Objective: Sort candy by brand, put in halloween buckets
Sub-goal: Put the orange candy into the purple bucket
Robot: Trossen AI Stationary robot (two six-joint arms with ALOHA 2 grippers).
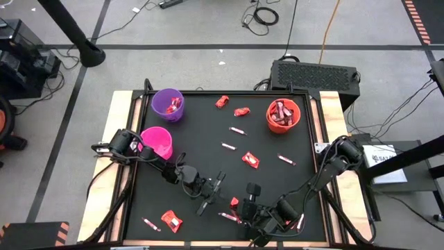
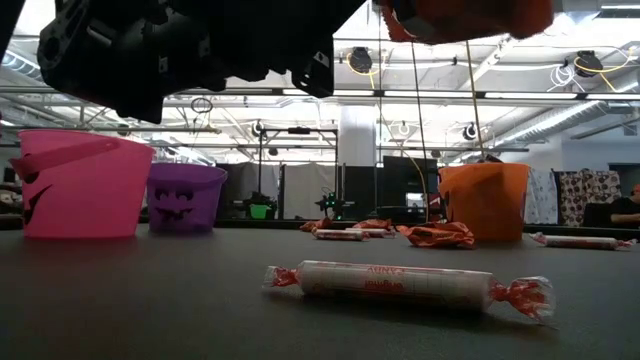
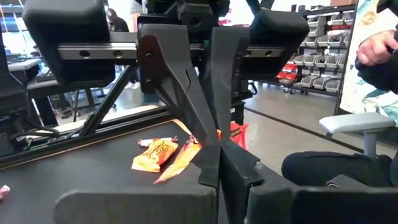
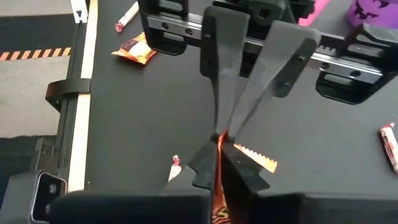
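The right gripper [image 4: 219, 142] was closed on an orange-red packet [image 4: 217, 208], pinching its thin edge so the wrapper hung on edge between the fingertips, its long axis running along the fingers back toward the wrist. It hovered above the near-middle of the black table [image 1: 194, 149]. The left gripper [image 3: 211, 146] was also closed; an orange packet [image 3: 180, 158] showed right at its tips, though whether it was pinched or only lay behind them could not be told. That gripper sat just left of the right one, near the table's front.

Farther out, a pinkish-white stick [image 2: 395, 283] lay flat close to the low camera, long axis crosswise to that view, twisted ends pointing left and right. More sticks and red packets were scattered over the middle of the table. The magenta bucket [image 1: 157, 141] stood at the left edge, the purple bucket [image 1: 168, 103] behind it holding some candy, and the orange bucket [image 1: 283, 115] at the far right with dark red bars inside.
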